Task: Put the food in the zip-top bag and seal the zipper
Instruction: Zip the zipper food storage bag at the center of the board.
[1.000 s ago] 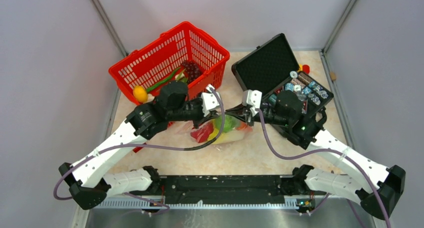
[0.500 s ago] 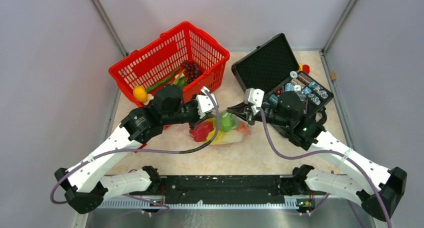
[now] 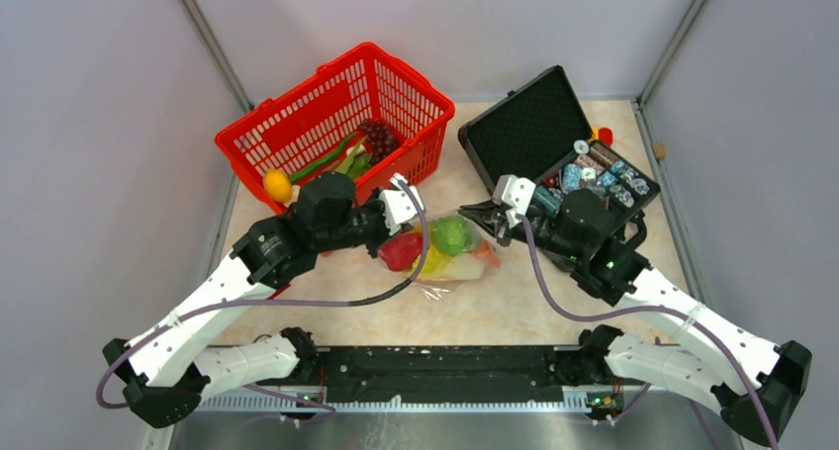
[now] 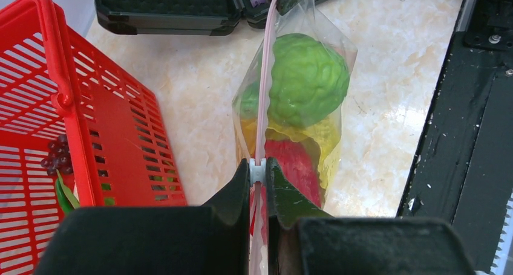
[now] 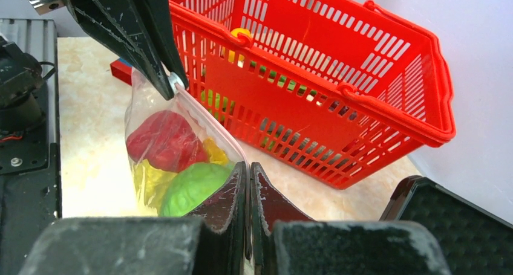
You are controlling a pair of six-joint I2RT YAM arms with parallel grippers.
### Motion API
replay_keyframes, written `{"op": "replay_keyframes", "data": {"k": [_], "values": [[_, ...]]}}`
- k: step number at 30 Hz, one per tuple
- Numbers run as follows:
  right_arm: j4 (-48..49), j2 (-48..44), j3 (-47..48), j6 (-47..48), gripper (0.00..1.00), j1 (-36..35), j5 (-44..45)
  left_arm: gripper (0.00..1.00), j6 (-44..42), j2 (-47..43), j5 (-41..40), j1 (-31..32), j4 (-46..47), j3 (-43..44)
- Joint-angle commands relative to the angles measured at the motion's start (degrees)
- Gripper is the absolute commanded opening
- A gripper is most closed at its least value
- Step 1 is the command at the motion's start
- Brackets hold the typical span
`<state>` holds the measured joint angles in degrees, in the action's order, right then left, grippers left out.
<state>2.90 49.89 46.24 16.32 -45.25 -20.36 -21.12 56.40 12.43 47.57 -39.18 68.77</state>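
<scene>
Containers:
- Zip-top bag (image 3: 447, 264): between the two arms, over the table (image 3: 495, 302), just in front of the red mesh basket (image 3: 292, 92). The mouth edge is uppermost and pulled out in a straight line. Inside are a green round fruit (image 4: 305, 81) at the right-arm end, a red piece (image 4: 296, 166) at the left-arm end, and a yellow piece (image 4: 320, 139) between and below them. All three sit below the zipper (image 4: 264, 75). I cannot tell whether the bag's bottom rests on the table.
- Red mesh basket: far left of the table, upright. It holds dark grapes (image 3: 379, 134) and green pods (image 3: 326, 158). A yellow-orange piece (image 3: 277, 185) shows at its near left corner; I cannot tell whether it is inside or outside the wall.
- Black hard case (image 3: 524, 124): far right, lid open and tilted back, with poker chips (image 3: 604, 178) packed in the lower half.

Grippers:
- Left gripper (image 4: 258, 169): fingers nearly together, pinching the white slider on the pale pink zipper strip from both sides at the end near the red piece. The strip runs straight away from it toward the other arm.
- Right gripper (image 5: 249, 172): fingers pressed together, clamped on the opposite end of the zipper, beside the green round fruit. The bag film hangs below it.
- The two grippers face each other along the strip, each at one end of the bag.
</scene>
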Motion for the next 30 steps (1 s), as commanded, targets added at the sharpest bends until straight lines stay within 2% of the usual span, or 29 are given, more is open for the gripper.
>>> {"op": "replay_keyframes", "data": {"k": [1,5,6,9,10,12,18,20,21,27,30], "values": [[4.7,-2.0,-0.8,-0.4,0.0,0.3,3.4,0.0,0.2,-0.7,0.7,-0.6,2.1,0.0],[3.3,-1.3,0.4,-1.3,0.0,0.3,-0.1,0.0,0.1,0.8,3.6,-0.6,3.4,1.4],[2.6,-1.0,1.1,-1.7,0.09,0.3,-1.1,0.0,0.1,1.2,4.1,-0.6,3.4,1.8],[-0.7,0.7,4.8,-2.1,0.45,0.3,-2.3,0.0,0.1,1.6,5.6,-0.6,3.7,2.4],[-1.9,1.1,6.0,-2.2,0.51,0.3,-2.8,0.0,0.1,1.4,6.1,-0.6,4.1,2.5],[-4.7,2.2,8.4,-1.8,0.57,0.3,-4.1,0.0,0.0,1.1,6.8,-0.6,4.7,2.6],[-11.8,5.7,14.1,1.5,0.66,0.3,-7.6,0.0,-0.1,1.1,7.6,-0.6,4.9,3.2],[-13.1,6.6,15.5,2.3,0.84,0.3,-8.9,0.0,-0.1,1.0,7.8,-0.6,5.1,2.9],[-13.8,6.9,16.2,2.3,0.88,0.3,-9.2,0.0,0.1,1.0,7.9,-0.6,5.0,2.7],[-18.3,9.2,19.9,5.2,0.9,0.2,-13.2,0.0,0.6,0.4,7.8,-0.6,5.4,2.2],[-20.3,10.0,20.9,6.6,0.84,0.3,-14.5,0.0,0.8,0.0,8.1,-0.6,5.9,1.9]]}}
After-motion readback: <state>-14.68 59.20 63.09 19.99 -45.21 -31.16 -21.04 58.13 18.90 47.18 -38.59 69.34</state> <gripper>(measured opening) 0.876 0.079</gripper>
